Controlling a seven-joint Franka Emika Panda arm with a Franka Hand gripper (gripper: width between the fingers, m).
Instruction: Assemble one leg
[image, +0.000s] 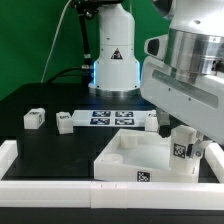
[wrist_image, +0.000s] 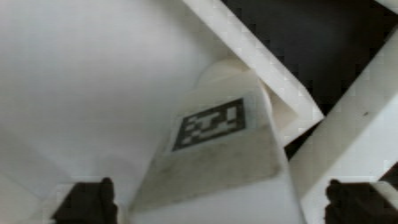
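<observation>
**Leg at the corner of the white panel, under the arm**

In the exterior view the arm's big silver and white wrist fills the upper part on the exterior view's right. Below it the gripper (image: 184, 138) reaches down to a leg (image: 181, 148), a small white post with a black-and-white square tag on its side. This leg stands at the near corner of the large white panel (image: 125, 158), on the exterior view's right. Whether it sits in a socket or only rests there cannot be told.

The wrist view looks down between the two dark fingertips (wrist_image: 86, 200), which stand apart at either side of the picture. Between them rises the leg (wrist_image: 222, 150), its tag facing the camera. The fingers are spread wider than the leg and no contact shows, so they appear open and hold nothing.

Three more legs (image: 34, 118) (image: 64, 122) lie on the black table (image: 30, 140), two of them well apart from the panel. The marker board (image: 112, 118) lies behind them. A warning triangle label (image: 115, 55) marks the arm's base; no words can be read on it. The panel's front wall carries another tag (image: 143, 177).
</observation>
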